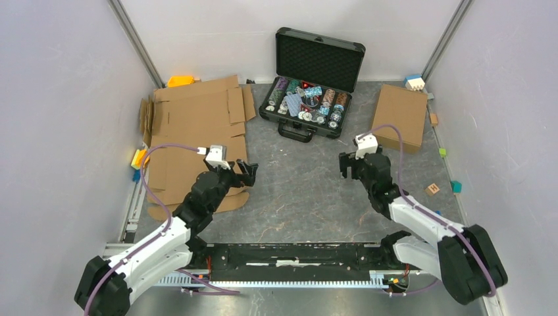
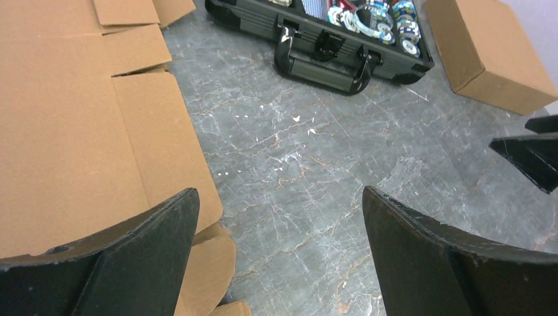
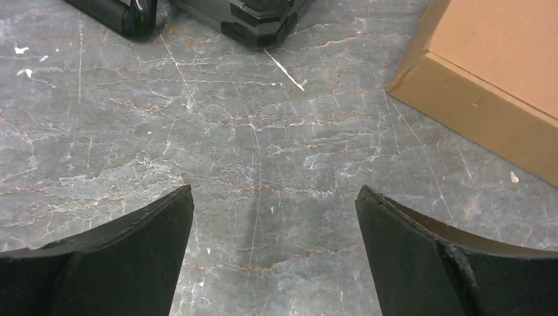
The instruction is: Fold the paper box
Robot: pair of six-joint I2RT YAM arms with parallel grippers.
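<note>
The paper box (image 1: 197, 125) lies flat and unfolded at the left of the table, plain brown cardboard with creased flaps; it also fills the left of the left wrist view (image 2: 72, 131). My left gripper (image 1: 243, 172) is open and empty, hovering at the sheet's right edge, its left finger (image 2: 131, 257) over the cardboard and the gap (image 2: 278, 191) over bare table. My right gripper (image 1: 349, 164) is open and empty over the grey table (image 3: 273, 187), left of a closed brown box (image 1: 399, 117).
An open black case (image 1: 309, 85) with colourful chips stands at the back centre, its handle (image 2: 322, 62) towards me. The closed box also shows in the right wrist view (image 3: 500, 72). Small blocks lie at the edges: orange (image 1: 179, 80), blue-white (image 1: 414, 81), wooden (image 1: 432, 189), teal (image 1: 456, 186).
</note>
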